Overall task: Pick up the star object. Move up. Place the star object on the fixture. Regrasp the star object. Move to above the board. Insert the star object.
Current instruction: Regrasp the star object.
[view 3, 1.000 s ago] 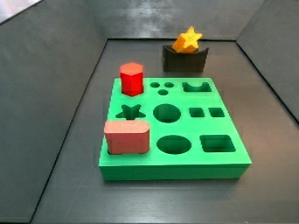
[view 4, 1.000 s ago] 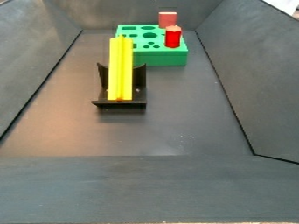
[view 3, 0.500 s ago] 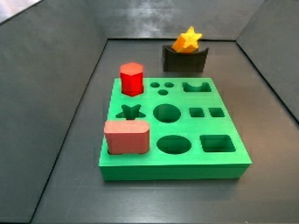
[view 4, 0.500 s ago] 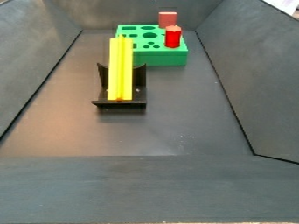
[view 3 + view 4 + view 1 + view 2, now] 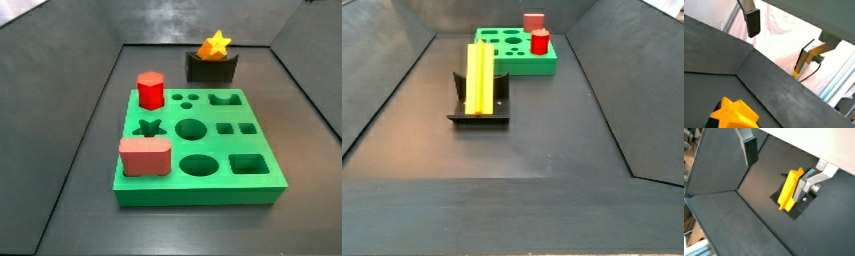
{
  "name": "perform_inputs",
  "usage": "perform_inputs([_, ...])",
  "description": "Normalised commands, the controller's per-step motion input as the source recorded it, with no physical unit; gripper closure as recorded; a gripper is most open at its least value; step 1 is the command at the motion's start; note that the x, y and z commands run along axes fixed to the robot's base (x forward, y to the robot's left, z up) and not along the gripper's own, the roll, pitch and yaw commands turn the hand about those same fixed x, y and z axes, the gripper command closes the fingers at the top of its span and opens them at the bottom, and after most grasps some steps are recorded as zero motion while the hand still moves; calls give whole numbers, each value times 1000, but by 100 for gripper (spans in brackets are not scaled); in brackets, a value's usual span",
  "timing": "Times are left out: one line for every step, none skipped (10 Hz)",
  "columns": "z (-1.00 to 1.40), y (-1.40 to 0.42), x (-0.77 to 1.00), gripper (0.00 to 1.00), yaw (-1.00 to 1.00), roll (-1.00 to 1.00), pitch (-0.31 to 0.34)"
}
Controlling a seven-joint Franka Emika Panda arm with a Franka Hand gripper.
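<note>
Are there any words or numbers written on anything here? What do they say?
None: nothing readable in any view.
The star object on the fixture, the board, the red prism and the pinkish block are all blank.
The gripper is open above them, also unmarked.

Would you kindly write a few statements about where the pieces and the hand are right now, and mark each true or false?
1. The star object lies on the fixture. True.
2. The hand grips the star object. False: in both wrist views its fingers stand apart with nothing between them, well clear of the piece.
3. The star-shaped hole in the board is filled. False: it is empty.
4. The red hexagonal prism stands upright on the board. True.
5. The pinkish-red square block sits on the floor beside the board. False: it rests on the board, at a corner.
</note>
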Motion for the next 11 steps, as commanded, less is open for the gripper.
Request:
perform_inputs([6, -34, 87, 0, 189, 240, 90])
perform_inputs([-1000, 50, 30, 0, 101, 211, 72])
perform_inputs([-1000, 49, 31, 0, 103, 201, 48])
perform_inputs([-1000, 44, 39, 0, 104, 173, 17])
perform_inputs([-1000, 40, 47, 0, 104, 130, -7])
perform_inputs([-1000, 36, 61, 0, 95, 85, -34])
perform_inputs([-1000, 34, 72, 0, 84, 67, -49])
perform_inputs([-1000, 30, 81, 0, 67, 67, -56])
perform_inputs([-1000, 24, 97, 0, 47, 76, -60])
perform_inputs([-1000, 20, 112, 0, 33, 75, -57])
perform_inputs([-927, 15, 112, 0, 26, 74, -48])
